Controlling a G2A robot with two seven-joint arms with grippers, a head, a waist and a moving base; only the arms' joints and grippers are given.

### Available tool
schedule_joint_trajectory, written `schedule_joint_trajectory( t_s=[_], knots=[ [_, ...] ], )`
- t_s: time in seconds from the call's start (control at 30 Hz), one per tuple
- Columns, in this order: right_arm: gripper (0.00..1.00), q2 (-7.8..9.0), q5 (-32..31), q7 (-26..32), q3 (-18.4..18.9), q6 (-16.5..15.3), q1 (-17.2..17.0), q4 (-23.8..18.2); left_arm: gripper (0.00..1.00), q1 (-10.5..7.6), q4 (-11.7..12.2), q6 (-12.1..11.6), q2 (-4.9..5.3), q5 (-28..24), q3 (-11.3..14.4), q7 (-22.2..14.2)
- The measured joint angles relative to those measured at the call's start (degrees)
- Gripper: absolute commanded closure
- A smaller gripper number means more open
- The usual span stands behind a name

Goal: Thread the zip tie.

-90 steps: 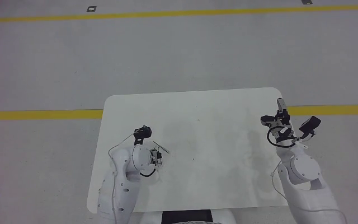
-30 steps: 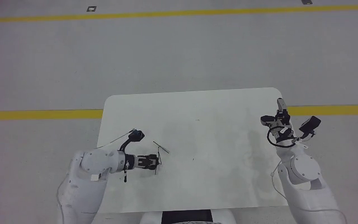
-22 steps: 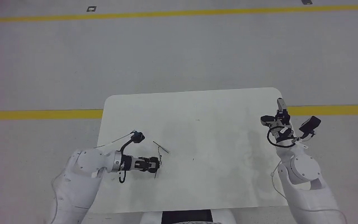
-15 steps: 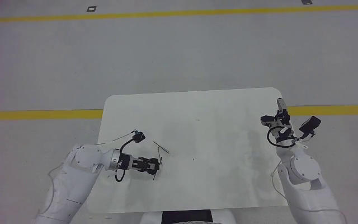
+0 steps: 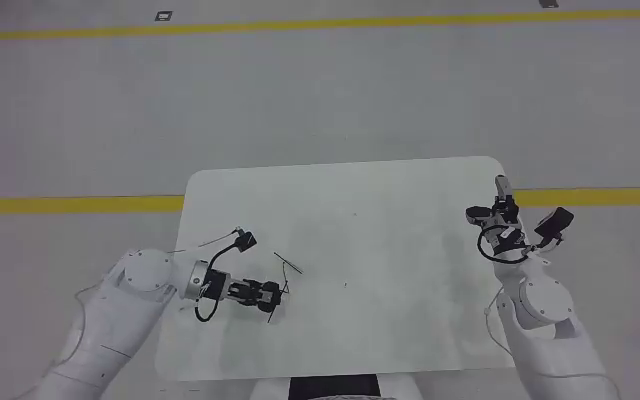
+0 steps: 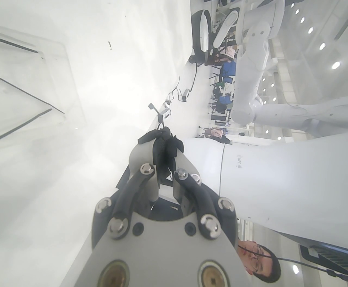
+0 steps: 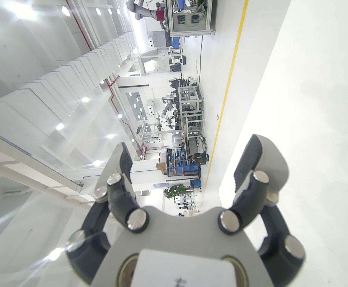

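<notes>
industrial lab hall: yellow floor line (image 5: 320,23), machine racks (image 7: 190,24).

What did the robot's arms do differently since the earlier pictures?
The left arm swung its elbow out, away from the body, so the left gripper now points sideways across the white table. It stayed shut on the thin black zip tie, which moved up and along with it. The right gripper kept still near the table's edge, open as before.

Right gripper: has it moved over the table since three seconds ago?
No. The right gripper hangs at the same spot, over the right edge of the table, level with the yellow floor line.
</notes>
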Motion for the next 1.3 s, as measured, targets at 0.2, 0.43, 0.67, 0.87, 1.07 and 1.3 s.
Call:
schedule_joint_trajectory(
  t_s=[0.2,0.43,0.67,0.87,1.07,1.3],
  knots=[
    [0.0,0.0,0.0,0.0,0.0,0.0,0.0,0.0,1.0,0.07,0.0,0.0,-0.11,-1.0,0.6,0.9],
    [0.0,0.0,0.0,0.0,0.0,0.0,0.0,0.0,1.0,-0.55,-0.5,0.0,0.34,-11.6,1.4,0.0],
    [0.0,0.0,0.0,0.0,0.0,0.0,0.0,0.0,1.0,-1.29,-0.3,0.0,1.51,-16.3,1.6,0.0],
    [0.0,0.0,0.0,0.0,0.0,0.0,0.0,0.0,1.0,-1.57,0.2,0.0,2.38,-15.2,1.6,0.0],
    [0.0,0.0,0.0,0.0,0.0,0.0,0.0,0.0,1.0,-1.6,0.2,0.0,2.43,-15.0,1.7,0.0],
    [0.0,0.0,0.0,0.0,0.0,0.0,0.0,0.0,1.0,-1.46,0.9,0.2,2.35,-14.8,1.9,1.7]
  ],
)
